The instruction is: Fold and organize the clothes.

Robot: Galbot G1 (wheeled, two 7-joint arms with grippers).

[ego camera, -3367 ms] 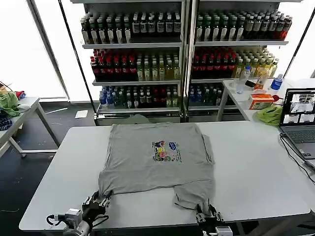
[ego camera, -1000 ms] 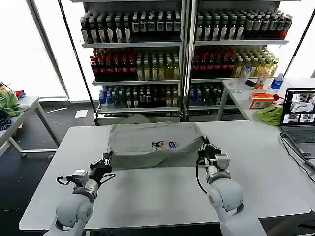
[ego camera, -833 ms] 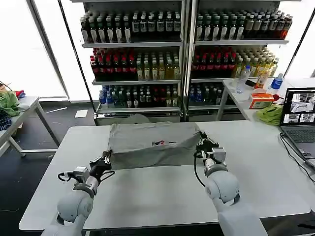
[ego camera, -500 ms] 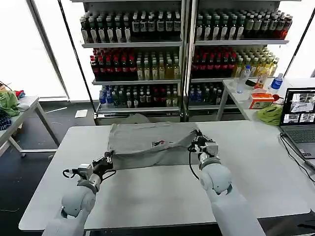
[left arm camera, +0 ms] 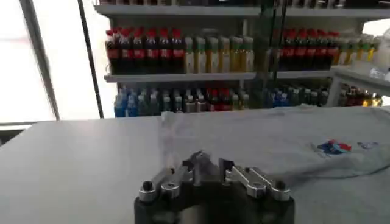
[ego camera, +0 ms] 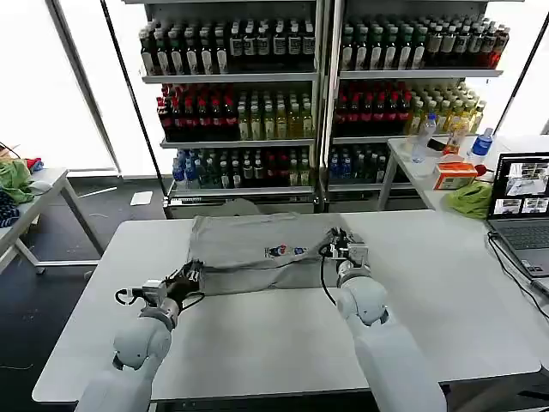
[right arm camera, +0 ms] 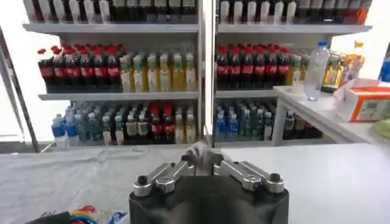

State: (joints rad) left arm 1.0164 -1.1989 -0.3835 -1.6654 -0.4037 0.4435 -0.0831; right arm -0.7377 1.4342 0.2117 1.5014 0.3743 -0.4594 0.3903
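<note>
- T-shirt (ego camera: 257,253) edge at both open hands, folded over on itself, at 12 o'clock of the desk (ego camera: 446,300) centre, near the far edge.
- Left hand (ego camera: 190,276): open at the fold's corner at 9 o'clock of the shirt; grey cloth sits between the fingers in the wrist view (left arm camera: 204,167).
- Right hand (ego camera: 341,249): open at the shirt corner at 3 o'clock; a tuft of cloth sticks up between the fingers (right arm camera: 204,157).
- Chest print (ego camera: 286,251) faces up, just beside the right hand, toward 9 o'clock of it.
- Laptop (ego camera: 521,210) at 3 o'clock on the desk, well apart from the shirt.
- Drink shelves (ego camera: 317,94) behind at 12 o'clock.
</note>
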